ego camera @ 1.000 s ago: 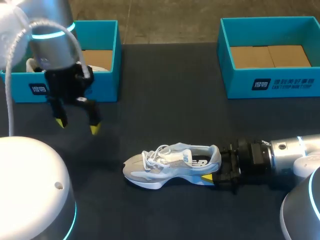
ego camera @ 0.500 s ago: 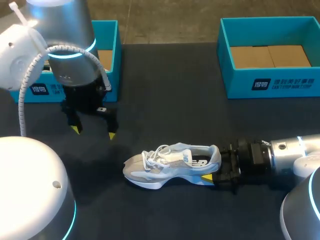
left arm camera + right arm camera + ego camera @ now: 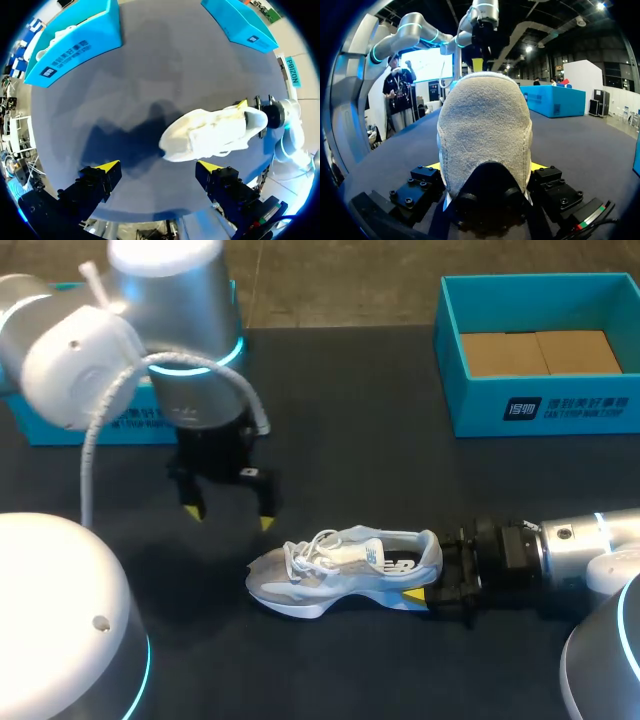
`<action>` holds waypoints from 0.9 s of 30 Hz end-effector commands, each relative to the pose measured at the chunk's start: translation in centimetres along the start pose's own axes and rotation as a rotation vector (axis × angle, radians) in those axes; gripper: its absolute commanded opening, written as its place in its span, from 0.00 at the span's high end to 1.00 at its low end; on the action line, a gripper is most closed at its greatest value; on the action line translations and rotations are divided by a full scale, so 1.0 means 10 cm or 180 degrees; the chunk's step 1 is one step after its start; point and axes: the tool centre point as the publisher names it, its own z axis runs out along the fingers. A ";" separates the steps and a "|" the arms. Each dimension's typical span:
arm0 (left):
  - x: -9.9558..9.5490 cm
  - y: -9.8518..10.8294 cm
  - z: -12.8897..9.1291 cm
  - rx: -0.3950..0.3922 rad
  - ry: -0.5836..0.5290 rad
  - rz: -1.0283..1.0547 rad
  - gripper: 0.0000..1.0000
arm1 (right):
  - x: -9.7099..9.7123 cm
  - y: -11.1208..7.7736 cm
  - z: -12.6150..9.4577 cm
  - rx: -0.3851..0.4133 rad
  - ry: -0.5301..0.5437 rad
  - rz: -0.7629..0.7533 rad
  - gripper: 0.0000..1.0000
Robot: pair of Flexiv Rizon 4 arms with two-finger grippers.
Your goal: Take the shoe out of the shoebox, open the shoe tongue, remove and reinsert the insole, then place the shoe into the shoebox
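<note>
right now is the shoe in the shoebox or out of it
Out: the shoe stands upright on the table, its heel gripped by the right tool.

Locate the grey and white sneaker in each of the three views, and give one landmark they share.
Head view: the grey and white sneaker lies on the dark table, lower middle.
Left wrist view: the sneaker is just ahead of the open left claw.
Right wrist view: its heel fills the middle, gripped by the right claw.
Shared landmark: the right claw on the heel.
</note>
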 end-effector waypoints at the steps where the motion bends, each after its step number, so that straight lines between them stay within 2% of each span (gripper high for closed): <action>1: 0.26 -0.20 0.04 -0.0271 -0.0123 0.0007 0.00 | 0.00 0.00 0.02 0.0008 -0.0008 0.0002 1.00; 5: 0.42 -0.27 0.08 -0.0456 -0.0090 -0.0096 0.00 | 0.00 0.00 0.02 0.0008 -0.0008 0.0002 1.00; 7: 0.55 -0.29 0.12 -0.0336 -0.0197 -0.0272 0.00 | 0.00 0.00 0.02 0.0008 -0.0008 0.0002 1.00; 24: 0.55 -0.29 0.12 -0.0336 -0.0197 -0.0272 0.00 | 0.00 0.00 0.02 0.0008 -0.0008 0.0002 1.00; 27: 0.68 -0.28 0.12 -0.0411 -0.0174 -0.0272 0.00 | 0.00 0.00 0.02 0.0008 -0.0008 0.0002 1.00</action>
